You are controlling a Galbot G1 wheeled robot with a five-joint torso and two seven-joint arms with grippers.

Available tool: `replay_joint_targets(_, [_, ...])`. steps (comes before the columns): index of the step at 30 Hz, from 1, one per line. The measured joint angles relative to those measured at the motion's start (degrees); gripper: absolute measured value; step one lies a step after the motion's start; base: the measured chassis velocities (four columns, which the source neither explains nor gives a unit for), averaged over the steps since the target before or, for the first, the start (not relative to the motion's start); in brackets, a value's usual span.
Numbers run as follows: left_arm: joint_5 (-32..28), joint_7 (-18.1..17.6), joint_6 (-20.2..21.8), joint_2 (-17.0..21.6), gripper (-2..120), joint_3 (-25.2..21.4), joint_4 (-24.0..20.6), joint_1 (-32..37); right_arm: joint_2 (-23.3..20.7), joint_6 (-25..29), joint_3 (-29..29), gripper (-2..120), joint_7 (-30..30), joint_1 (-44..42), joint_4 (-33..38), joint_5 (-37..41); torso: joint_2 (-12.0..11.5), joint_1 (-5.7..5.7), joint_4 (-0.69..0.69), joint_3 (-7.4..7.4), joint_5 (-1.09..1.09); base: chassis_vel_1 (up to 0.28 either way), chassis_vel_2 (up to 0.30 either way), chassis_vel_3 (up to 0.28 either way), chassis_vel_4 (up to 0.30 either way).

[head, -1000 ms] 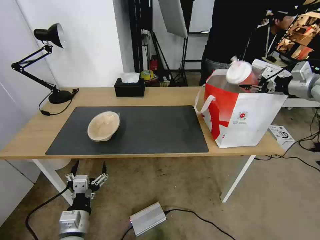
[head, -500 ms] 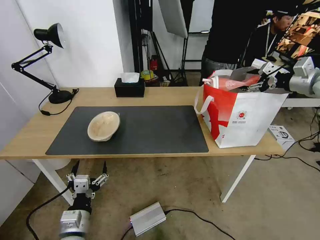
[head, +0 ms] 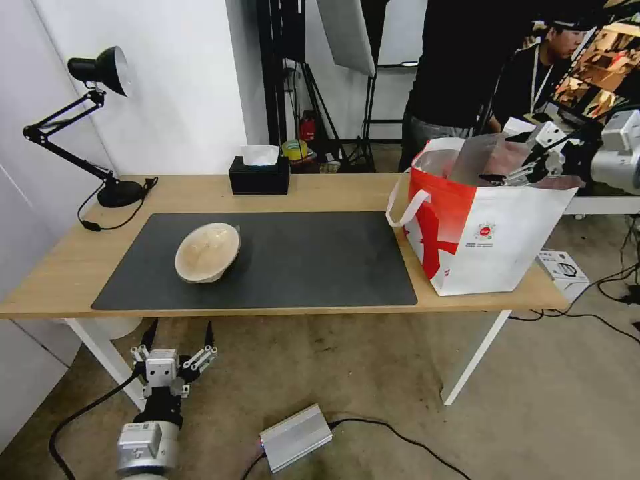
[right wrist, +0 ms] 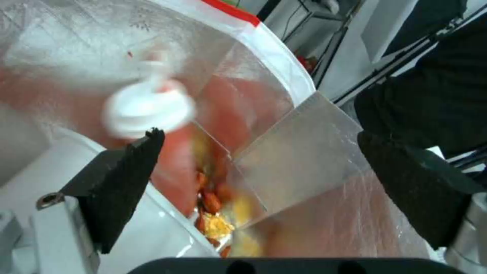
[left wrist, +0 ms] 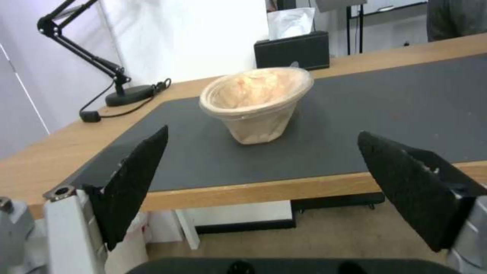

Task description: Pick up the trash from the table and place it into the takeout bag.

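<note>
I see the table [head: 313, 190] as a long light-wood slab on white legs, its middle covered by a flat, matte dark grey mat [head: 267, 263] with squared corners. At the table's right end stands the takeout bag [head: 497, 250], boxy and stiff, white with red panels, a white loop handle and crinkled silver foil lining its open mouth.

My right gripper [head: 513, 179] hangs at the bag's open top edge, fingers spread wide with nothing between the black textured pads [right wrist: 129, 179]. Just beyond and below them, inside the foil walls, the tall red cup [right wrist: 152, 125] lies tilted with its round white lid toward the camera, blurred. Deeper under the gripper, red and orange crayfish shells [right wrist: 213, 205] sit against a white curved surface.

My left gripper [head: 177, 347] is parked in front of the table's near edge, a little above table-top height, fingers wide apart and holding nothing. Straight ahead of it, on the mat, rests the shallow beige bowl [left wrist: 256, 102], round, papery-looking, upright on its base with the rim facing up. Open mat lies all around the bowl. Farther behind it, a black tissue box [head: 259, 175] sits near the table's far edge, and a black desk lamp [head: 100, 120] stands toward the left end.
</note>
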Motion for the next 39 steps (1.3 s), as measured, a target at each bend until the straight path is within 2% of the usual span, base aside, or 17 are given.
replay_joint_targets(11, [0.13,0.00,-0.03,0.00,100,0.10,-0.63,0.25,-0.63,1.26,2.98,97,-0.21,-0.93,-0.12,1.63,0.00,0.00,0.00,0.00,0.00,0.000,0.000,0.000,0.000])
replay_joint_targets(15, [0.14,0.00,0.01,0.23,100,0.00,-0.97,0.28,-0.42,1.24,4.68,97,3.00,-1.13,2.03,4.83,0.00,0.00,0.00,0.00,0.00,0.000,0.000,0.000,0.000])
replay_joint_targets(24, [0.11,0.00,0.12,0.37,100,-0.08,-0.97,0.16,1.79,0.90,5.91,98,17.87,-1.01,9.59,11.88,0.00,0.00,0.01,0.01,-0.01,0.000,0.000,0.000,0.000])
replay_joint_targets(29, [0.09,0.00,0.15,0.38,100,-0.17,-0.93,0.15,2.67,0.84,6.66,99,22.73,-1.08,12.38,14.35,0.00,0.00,0.01,0.01,-0.01,0.000,0.000,0.000,0.000])
replay_joint_targets(31, [0.07,-0.01,0.16,0.41,100,-0.25,-0.82,0.14,3.00,-0.07,8.49,100,26.39,-2.39,15.20,16.30,0.00,0.00,0.01,0.01,-0.01,0.000,0.000,0.000,0.000])
replay_joint_targets(32, [0.07,-0.01,0.16,0.41,100,-0.25,-0.82,0.14,3.00,-0.07,8.49,100,26.39,-2.39,15.20,16.30,0.00,0.00,0.01,0.01,-0.01,0.000,0.000,0.000,0.000])
replay_joint_targets(36, [0.05,-0.02,0.18,0.16,100,-0.24,-0.51,0.05,3.32,-2.47,13.75,100,35.43,-7.37,22.65,21.64,0.00,0.00,0.00,0.01,-0.01,0.000,0.000,0.000,0.000])
replay_joint_targets(39, [0.04,-0.03,0.18,0.03,100,-0.24,-0.40,0.02,3.33,-2.87,15.26,100,38.20,-8.95,24.85,23.02,0.00,0.00,0.01,0.01,-0.01,0.000,0.000,0.000,0.000])
